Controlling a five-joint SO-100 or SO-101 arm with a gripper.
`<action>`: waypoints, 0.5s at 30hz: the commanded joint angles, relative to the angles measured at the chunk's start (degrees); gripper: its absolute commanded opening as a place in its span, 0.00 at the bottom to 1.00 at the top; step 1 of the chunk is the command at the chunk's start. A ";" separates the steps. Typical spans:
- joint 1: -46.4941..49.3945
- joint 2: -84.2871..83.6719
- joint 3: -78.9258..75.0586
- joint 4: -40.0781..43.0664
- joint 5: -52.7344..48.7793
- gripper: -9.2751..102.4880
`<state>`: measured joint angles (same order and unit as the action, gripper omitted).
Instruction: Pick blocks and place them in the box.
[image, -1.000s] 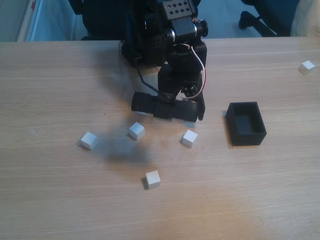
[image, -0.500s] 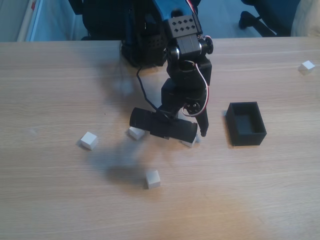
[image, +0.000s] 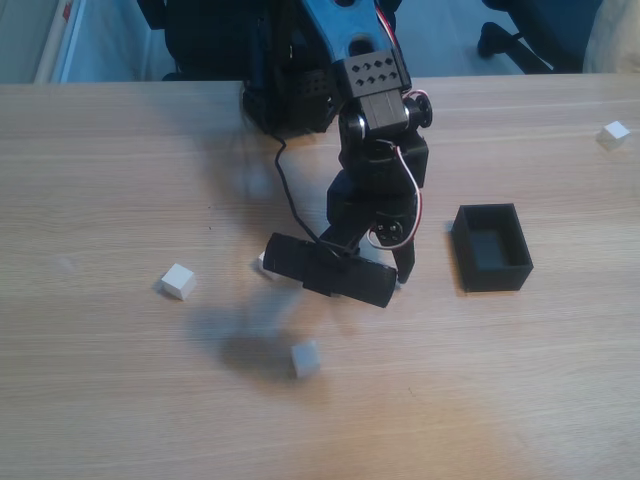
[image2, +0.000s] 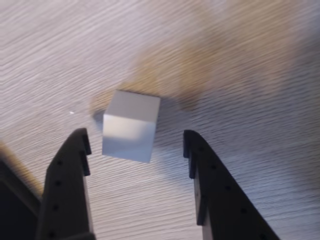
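In the wrist view a white block rests on the wooden table just ahead of my gripper. The gripper is open, with one black finger to the block's left and the other to its right, neither touching it. In the fixed view the gripper hangs low over the table, left of the black box, and hides that block. Other white blocks lie at the left and near the front. A third block is partly hidden behind the wrist camera.
Another white block lies far off at the back right. The arm's black base stands at the table's back edge, with a cable hanging down to the wrist. Bare wood stretches along the front.
The arm has reached forward and lowered, bringing the gripper down over the block nearest the box, which it now covers in the fixed view. The blocks and the box have stayed put.
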<state>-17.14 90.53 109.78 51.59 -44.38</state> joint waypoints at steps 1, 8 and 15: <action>-0.44 -0.09 -3.34 -1.23 0.00 0.25; -0.62 -1.05 -4.66 -1.58 -0.44 0.17; -0.70 -0.53 -4.66 -1.93 -0.53 0.12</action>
<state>-17.40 89.03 108.11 50.54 -44.38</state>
